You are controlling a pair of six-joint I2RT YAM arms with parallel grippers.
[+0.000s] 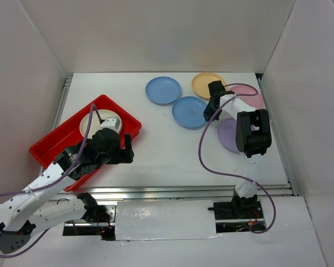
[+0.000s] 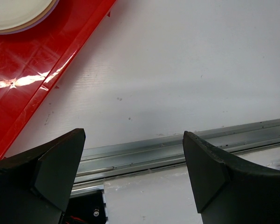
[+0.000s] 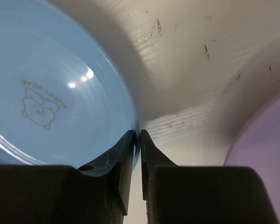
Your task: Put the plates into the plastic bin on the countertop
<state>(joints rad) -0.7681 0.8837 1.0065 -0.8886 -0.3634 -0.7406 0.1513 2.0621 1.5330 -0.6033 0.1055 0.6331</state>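
My right gripper [image 3: 137, 140] is shut on the right rim of a blue plate [image 3: 51, 88], which has a small bear print inside. From above, that blue plate [image 1: 188, 112] lies mid-table with the right gripper [image 1: 209, 114] at its right edge. Around it lie another blue plate [image 1: 163, 90], a yellow-orange plate [image 1: 205, 83], a pink plate [image 1: 249, 95] and a purple plate [image 1: 227, 135]. The red plastic bin [image 1: 55, 146] sits at the left and holds a cream plate [image 1: 93, 123] on top of a stack. My left gripper [image 2: 134, 154] hangs open and empty beside the bin's near right side.
The purple plate [image 3: 266, 140] lies just right of the right gripper's fingers. A metal rail [image 2: 177, 144] runs along the countertop's front edge below the left gripper. White walls close in the back and both sides. The bin [image 2: 32, 60] sits at an angle to the table.
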